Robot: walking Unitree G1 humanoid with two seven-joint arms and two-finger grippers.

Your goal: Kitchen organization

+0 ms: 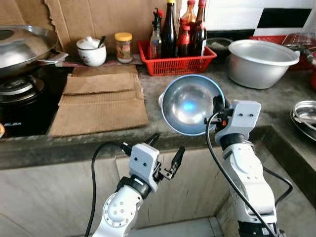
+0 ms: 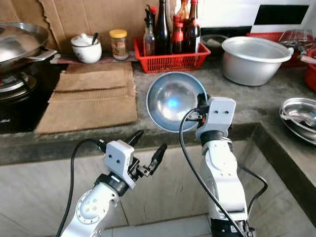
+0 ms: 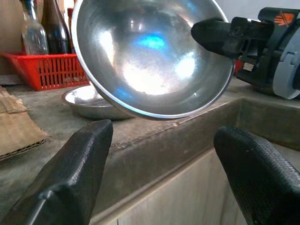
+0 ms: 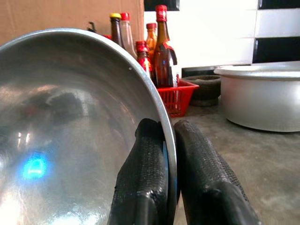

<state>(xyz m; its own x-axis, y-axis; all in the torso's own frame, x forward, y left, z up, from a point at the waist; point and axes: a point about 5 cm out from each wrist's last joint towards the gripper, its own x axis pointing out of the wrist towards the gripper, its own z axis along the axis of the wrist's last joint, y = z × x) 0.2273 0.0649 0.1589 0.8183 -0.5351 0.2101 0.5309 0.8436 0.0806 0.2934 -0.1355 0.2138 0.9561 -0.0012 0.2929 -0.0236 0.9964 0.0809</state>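
Note:
A shiny steel bowl is held tilted above the front of the stone counter, its hollow facing me. My right gripper is shut on the bowl's right rim; in the right wrist view one finger lies inside the rim and the other outside. Under the bowl, a second shallow steel dish rests on the counter. My left gripper hangs open in front of the counter edge, to the lower left of the bowl, with nothing between its fingers.
A red basket of sauce bottles stands at the back, a large aluminium pot to its right. Cardboard sheets lie left of the bowl, beside a stove with a wok. A jar and white cup stand behind. Another steel dish lies far right.

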